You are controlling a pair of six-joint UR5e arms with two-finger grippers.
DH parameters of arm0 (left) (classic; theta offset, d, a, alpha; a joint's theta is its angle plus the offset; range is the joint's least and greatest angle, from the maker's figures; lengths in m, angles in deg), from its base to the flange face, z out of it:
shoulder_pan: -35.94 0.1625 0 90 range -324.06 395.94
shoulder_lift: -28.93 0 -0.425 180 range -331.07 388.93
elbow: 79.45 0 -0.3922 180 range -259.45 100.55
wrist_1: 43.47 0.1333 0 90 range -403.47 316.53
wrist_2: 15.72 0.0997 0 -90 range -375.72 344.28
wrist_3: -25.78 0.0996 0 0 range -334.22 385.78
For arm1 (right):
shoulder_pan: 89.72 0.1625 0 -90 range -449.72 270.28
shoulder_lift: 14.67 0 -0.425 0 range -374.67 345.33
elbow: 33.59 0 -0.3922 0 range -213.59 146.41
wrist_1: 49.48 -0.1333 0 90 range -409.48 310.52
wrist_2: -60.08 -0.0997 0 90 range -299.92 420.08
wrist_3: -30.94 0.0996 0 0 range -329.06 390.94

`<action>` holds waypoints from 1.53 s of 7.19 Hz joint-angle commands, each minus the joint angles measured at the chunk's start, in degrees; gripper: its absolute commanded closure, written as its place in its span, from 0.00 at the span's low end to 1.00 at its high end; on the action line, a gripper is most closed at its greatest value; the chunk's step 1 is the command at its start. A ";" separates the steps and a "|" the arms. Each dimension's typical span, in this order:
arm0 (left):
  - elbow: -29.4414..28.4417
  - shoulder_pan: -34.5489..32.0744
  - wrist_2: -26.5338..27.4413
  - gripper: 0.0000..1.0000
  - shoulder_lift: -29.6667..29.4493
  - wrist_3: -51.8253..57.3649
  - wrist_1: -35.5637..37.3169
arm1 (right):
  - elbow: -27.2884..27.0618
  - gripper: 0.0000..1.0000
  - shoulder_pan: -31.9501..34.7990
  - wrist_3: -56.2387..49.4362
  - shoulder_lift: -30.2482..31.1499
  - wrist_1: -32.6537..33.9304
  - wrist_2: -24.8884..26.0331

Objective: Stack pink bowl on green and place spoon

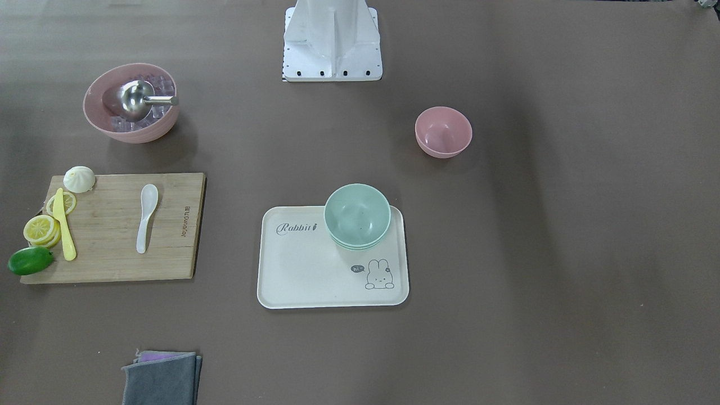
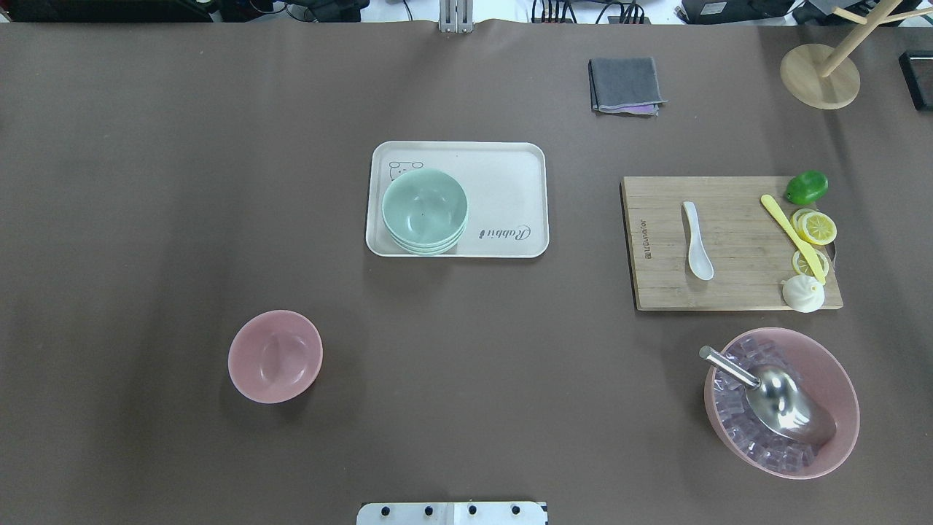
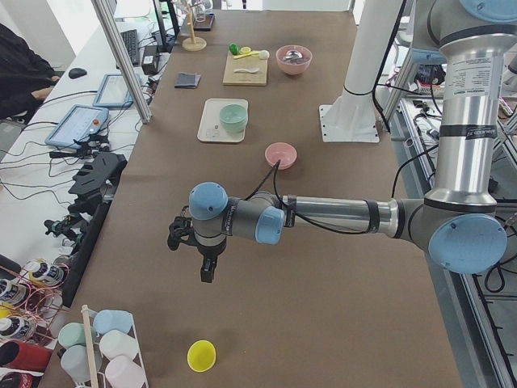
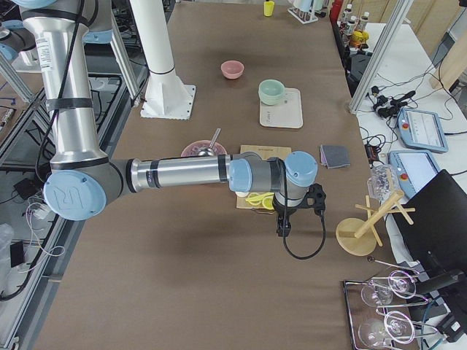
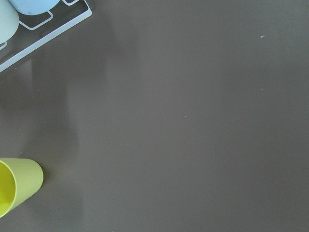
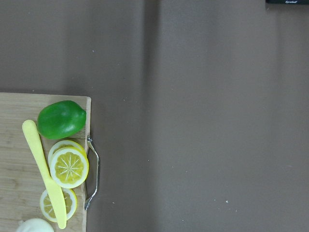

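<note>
Open tabletop (image 2: 342,292) lay between the tray (image 2: 503,182) and the pink bowl (image 2: 275,356). The cutting board (image 2: 736,240) stood well apart from the tray.

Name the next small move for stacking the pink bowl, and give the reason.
Probably swing the left gripper over the small pink bowl. It sits empty on the table on the robot's left side, apart from the green bowls on the tray, while the left gripper hangs far off by the table's end.

The cream tray (image 1: 304,270) reads "Rabbit" and "hi" beside the green bowls (image 1: 357,216); the stamp on the cutting board (image 1: 112,225) is unreadable.
</note>
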 commanded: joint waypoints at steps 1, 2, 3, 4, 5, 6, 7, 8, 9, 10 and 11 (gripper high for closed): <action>-0.02 0.00 0.06 0.01 0.06 0.15 -0.03 | 0.03 0.00 -0.06 -0.08 -0.04 0.08 0.01; -0.20 0.00 0.14 0.01 0.06 0.15 0.06 | -0.06 0.00 -0.06 0.00 -0.13 0.08 0.01; -0.46 0.00 0.06 0.01 0.06 0.15 0.06 | -0.06 0.00 -0.15 0.87 -0.39 -0.10 0.01; -0.55 0.00 0.06 0.01 0.06 0.15 0.06 | -0.32 0.00 -0.24 1.93 -0.40 -0.19 0.01; -0.55 0.00 0.06 0.02 0.06 0.15 0.06 | -0.32 0.00 -0.32 1.94 -0.40 -0.19 0.01; -0.64 0.00 0.06 0.01 0.06 0.15 -0.03 | -0.32 0.00 -0.33 1.94 -0.40 -0.19 0.01; -0.64 0.00 0.06 0.01 0.06 0.15 -0.03 | -0.41 0.00 -0.33 1.94 -0.31 -0.19 0.01; -0.11 0.00 -0.64 0.02 -0.20 -0.03 0.06 | -0.50 0.00 -0.33 1.94 -0.31 -0.19 0.01; -0.81 0.00 -0.04 0.01 -0.03 -0.20 -0.29 | -0.50 0.00 -0.33 1.94 -0.31 -0.19 0.01; -0.99 0.00 -0.03 0.01 -0.12 -0.47 -0.64 | -0.50 0.00 -0.33 1.94 -0.31 -0.19 0.01; -1.42 0.00 -0.03 0.02 -0.55 -0.64 -0.30 | -0.50 0.00 -0.33 1.94 -0.31 -0.19 -0.07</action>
